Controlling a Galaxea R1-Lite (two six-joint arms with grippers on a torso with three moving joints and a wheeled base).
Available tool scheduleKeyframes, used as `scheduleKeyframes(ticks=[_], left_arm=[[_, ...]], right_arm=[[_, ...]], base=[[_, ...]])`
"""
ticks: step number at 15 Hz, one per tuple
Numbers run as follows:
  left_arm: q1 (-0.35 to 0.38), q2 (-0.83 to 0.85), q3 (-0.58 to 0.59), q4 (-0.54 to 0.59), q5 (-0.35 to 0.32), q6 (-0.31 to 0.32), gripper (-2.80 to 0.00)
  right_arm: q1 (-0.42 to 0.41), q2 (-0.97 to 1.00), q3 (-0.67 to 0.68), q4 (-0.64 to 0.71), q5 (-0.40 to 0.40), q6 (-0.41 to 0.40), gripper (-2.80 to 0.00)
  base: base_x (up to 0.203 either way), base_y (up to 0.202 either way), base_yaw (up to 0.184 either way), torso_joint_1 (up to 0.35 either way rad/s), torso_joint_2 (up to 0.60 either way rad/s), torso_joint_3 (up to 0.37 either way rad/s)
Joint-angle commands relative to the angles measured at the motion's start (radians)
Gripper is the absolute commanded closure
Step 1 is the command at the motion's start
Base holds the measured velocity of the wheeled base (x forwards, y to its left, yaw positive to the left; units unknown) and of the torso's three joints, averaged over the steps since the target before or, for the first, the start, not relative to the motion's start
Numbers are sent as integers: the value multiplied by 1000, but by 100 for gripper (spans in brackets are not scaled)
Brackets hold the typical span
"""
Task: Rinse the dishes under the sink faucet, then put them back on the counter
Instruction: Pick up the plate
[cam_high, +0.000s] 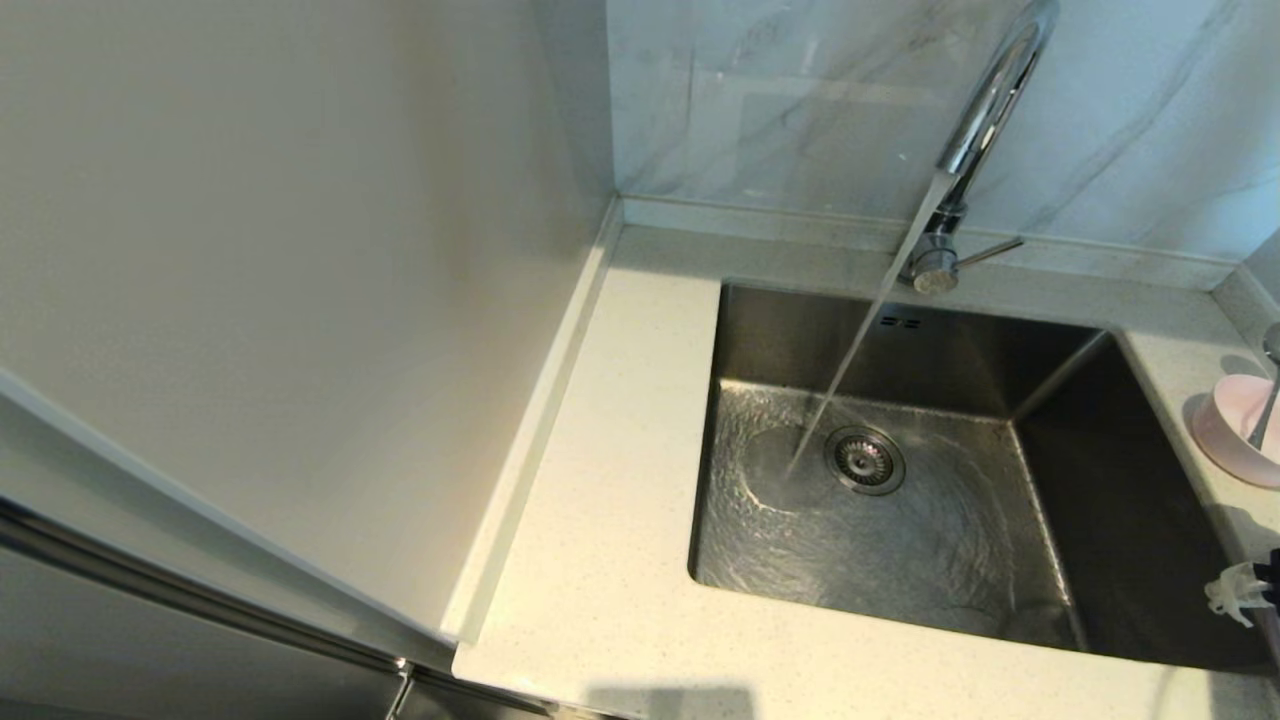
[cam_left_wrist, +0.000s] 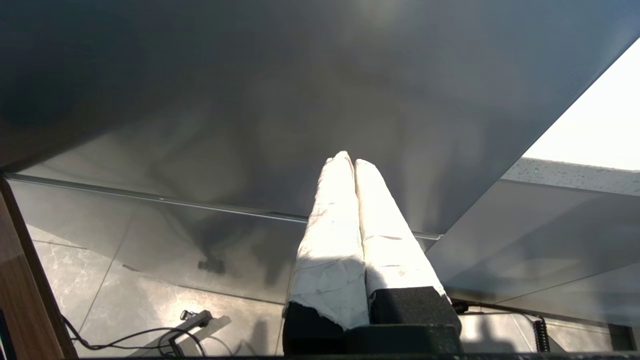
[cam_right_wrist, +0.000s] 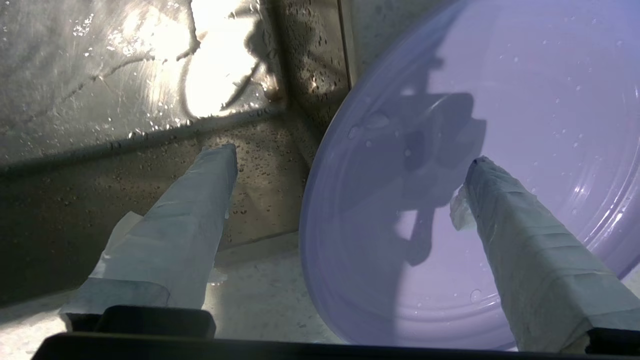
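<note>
Water runs from the chrome faucet (cam_high: 985, 110) into the steel sink (cam_high: 930, 570), landing beside the drain strainer (cam_high: 864, 459). The pale pink bowl (cam_high: 1225, 430) stands on the counter (cam_high: 620, 420) at the sink's right, with the silver spoon (cam_high: 1266, 405) leaning in it. The lavender plate (cam_right_wrist: 525, 100), wet with drops, fills much of the right wrist view and is out of the head view. My right gripper (cam_right_wrist: 352, 156) is open; one finger is over the plate's face, the other past its rim, near the sink's corner. My left gripper (cam_left_wrist: 350, 159) is shut on nothing, higher than the counter.
A glossy marbled wall panel (cam_high: 800, 100) rises behind the faucet and a plain pale wall (cam_high: 300, 250) closes the left side. The faucet's side lever (cam_high: 990, 250) points right. A small part of my right arm (cam_high: 1240, 588) shows at the right edge. Cables lie on the floor (cam_left_wrist: 140, 340).
</note>
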Motion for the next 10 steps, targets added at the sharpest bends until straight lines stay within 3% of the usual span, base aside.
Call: scheduleKeyframes(ticks=[1, 2, 6, 10], left_arm=[[0, 0, 0, 0, 0, 0, 0], [0, 0, 0, 0, 0, 0, 0], [0, 0, 0, 0, 0, 0, 0], [0, 0, 0, 0, 0, 0, 0]], right_arm=[[0, -6, 11, 3, 0, -30, -58], [0, -11, 19, 4, 0, -44, 0], [1, -22, 72, 3, 5, -104, 0], [1, -32, 118, 4, 6, -108, 0]], base=[[0, 0, 0, 0, 0, 0], [0, 0, 0, 0, 0, 0], [0, 0, 0, 0, 0, 0], [0, 0, 0, 0, 0, 0]])
